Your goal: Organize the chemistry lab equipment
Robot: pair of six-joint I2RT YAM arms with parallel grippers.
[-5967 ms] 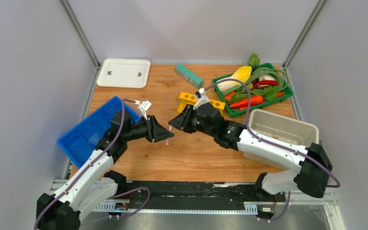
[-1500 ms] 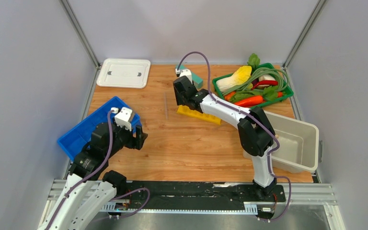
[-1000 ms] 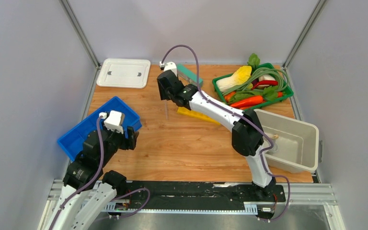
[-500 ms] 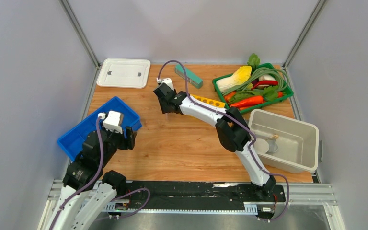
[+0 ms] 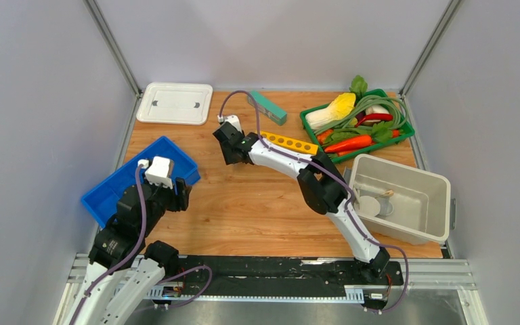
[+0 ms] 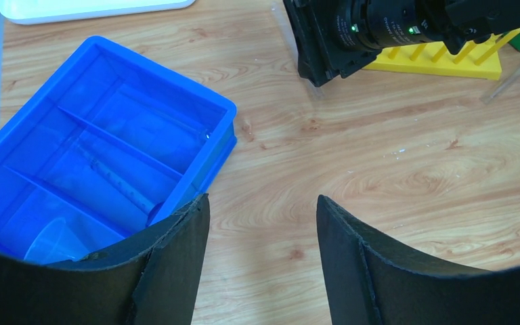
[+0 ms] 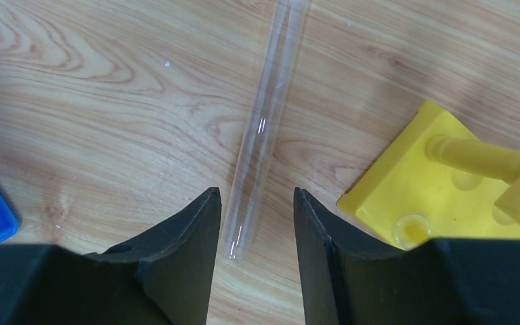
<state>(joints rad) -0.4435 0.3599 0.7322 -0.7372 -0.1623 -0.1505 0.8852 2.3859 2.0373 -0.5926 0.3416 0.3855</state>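
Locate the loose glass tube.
Right wrist view: the glass tube lies on the table, its near end between the open fingers of the right gripper, left of the yellow rack.

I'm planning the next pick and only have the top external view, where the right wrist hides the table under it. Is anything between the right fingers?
Observer: Yes. In the right wrist view a clear glass tube lies flat on the wooden table, its near end between the open fingers of the right gripper.
Operator: Are they gripping it?
Observer: No. The tube sits nearer one finger, but bare wood shows on both sides of it.
Operator: How near is the rack?
Observer: A corner of the yellow rack lies beside the tube, apart from it and outside the fingers.
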